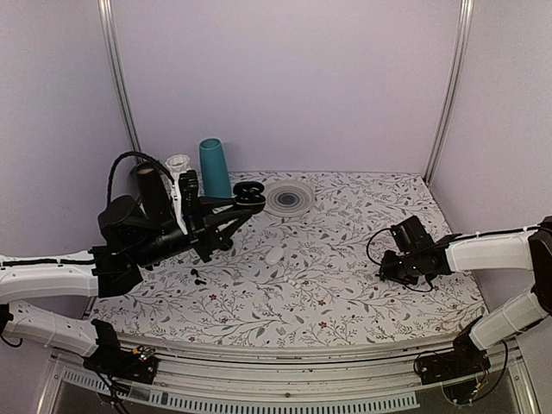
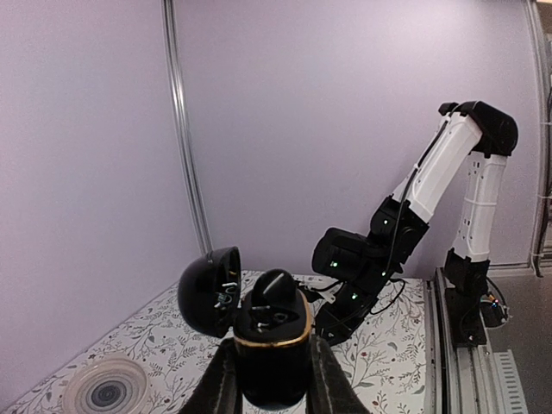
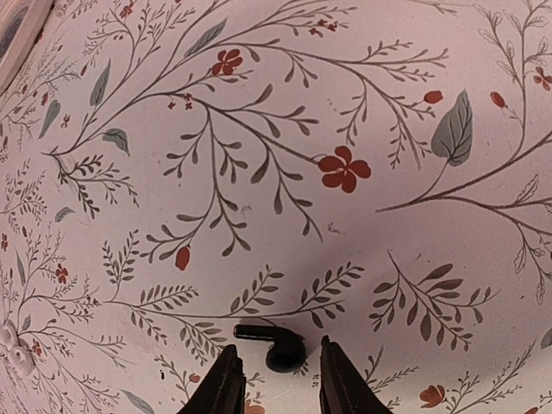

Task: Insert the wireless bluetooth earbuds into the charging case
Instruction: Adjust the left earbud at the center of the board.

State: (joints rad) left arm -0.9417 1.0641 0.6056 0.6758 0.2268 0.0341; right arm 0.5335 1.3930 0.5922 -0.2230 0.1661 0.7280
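Observation:
My left gripper (image 2: 274,379) is shut on a black charging case (image 2: 274,358) with a gold rim, held up in the air. Its lid (image 2: 210,291) hangs open to the left, and one glossy black earbud (image 2: 276,289) stands in the case. In the top view this case (image 1: 249,191) is raised at the back left. A second black earbud (image 3: 276,345) lies on the floral cloth, stem pointing left. My right gripper (image 3: 276,373) is low over it, open, one finger on each side with a gap to both. From above, the right gripper (image 1: 384,271) hides that earbud.
A white case (image 1: 274,255) lies mid-table with a pale bud (image 1: 296,282) near it. At the back stand a ridged round dish (image 1: 289,197), a teal cup (image 1: 215,168), a white cup (image 1: 178,163) and a black cylinder (image 1: 151,185). Small dark bits (image 1: 197,276) lie at left.

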